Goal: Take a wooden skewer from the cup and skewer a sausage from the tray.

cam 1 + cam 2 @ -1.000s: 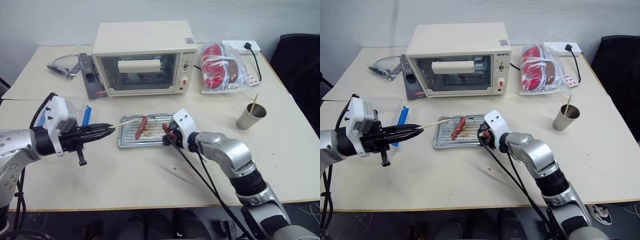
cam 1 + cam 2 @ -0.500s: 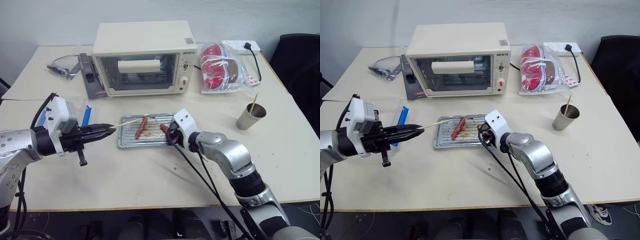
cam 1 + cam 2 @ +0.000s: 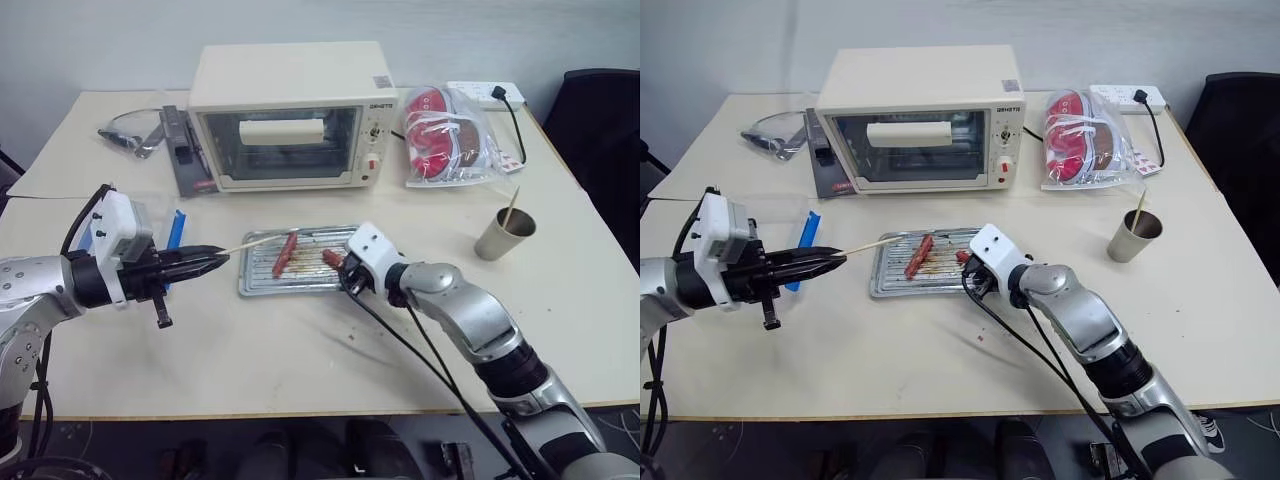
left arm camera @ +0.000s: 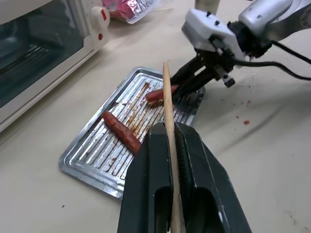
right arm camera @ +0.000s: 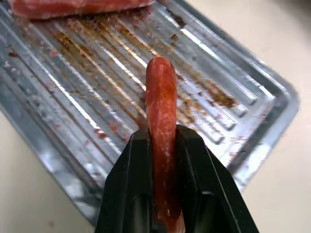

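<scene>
Sausage in right jaws above tray edge, bare tabletop alongside.

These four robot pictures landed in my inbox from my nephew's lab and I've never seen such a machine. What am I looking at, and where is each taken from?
It is a two-armed humanoid robot at a table. The two wide pictures come from cameras in its head, looking down; the two close-ups come from cameras on its wrists. The left gripper is shut on a wooden skewer. The right gripper is pinching one sausage above a greasy metal tray, where a second sausage lies. Also on the table: a toaster oven, a cup holding another skewer, a clear bag of red packets and a power strip.
</scene>
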